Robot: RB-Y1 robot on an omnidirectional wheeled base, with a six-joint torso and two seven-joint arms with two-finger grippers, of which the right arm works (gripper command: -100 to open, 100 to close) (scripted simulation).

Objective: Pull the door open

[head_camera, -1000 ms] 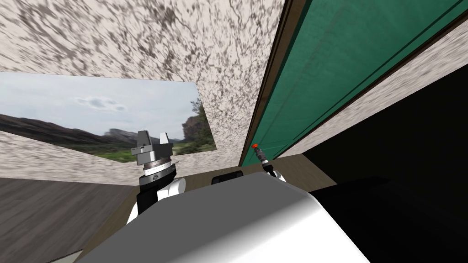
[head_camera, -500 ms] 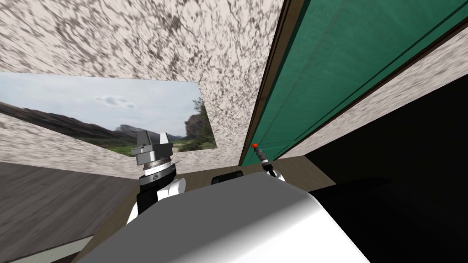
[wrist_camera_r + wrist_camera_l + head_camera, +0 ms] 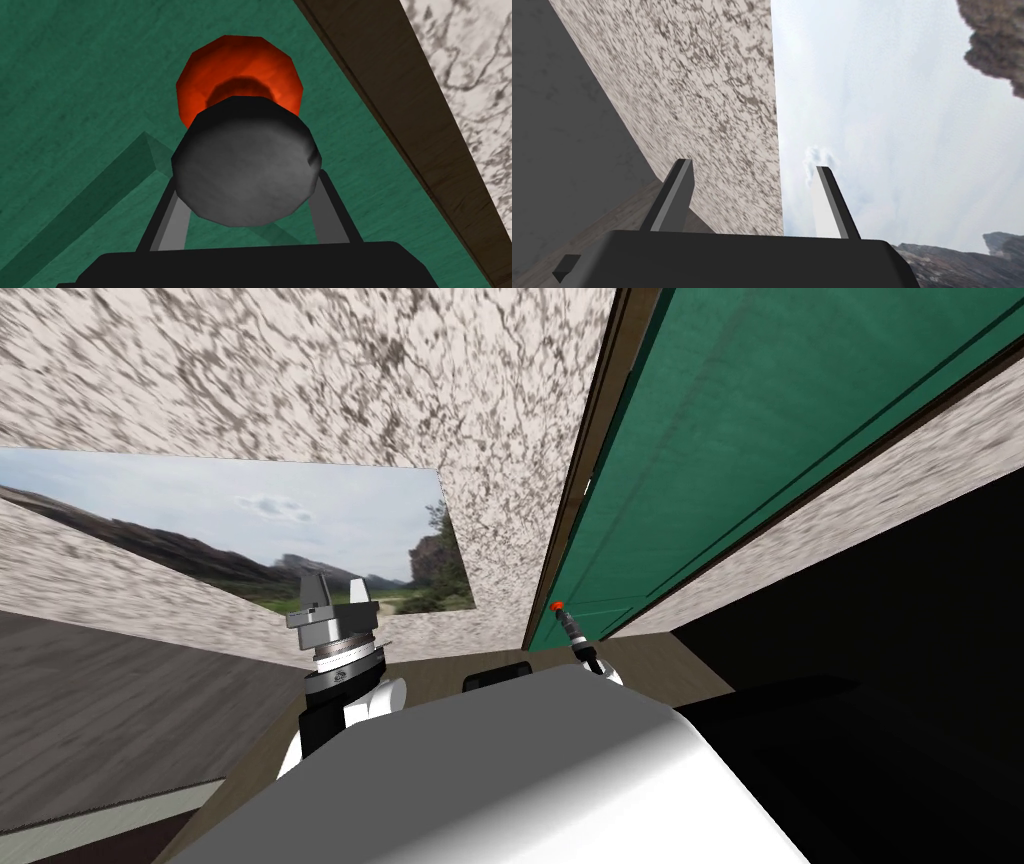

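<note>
Clamps right gripper [image 3: 247, 200] on the dark knob [image 3: 245, 165] of the green door [image 3: 75, 75], near its brown frame [image 3: 400, 125]; holds left gripper [image 3: 752, 172] spread, empty. Best pulled steadily along the hinge arc.

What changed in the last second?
The door seems to have started swinging. A thin light sliver now shows between its edge and the frame. My head view shifted too: the grey wall on my left and the landscape print on the wall slid across the picture. Unchanged: the right gripper is shut on the handle, and the left gripper is open and idle.
</note>
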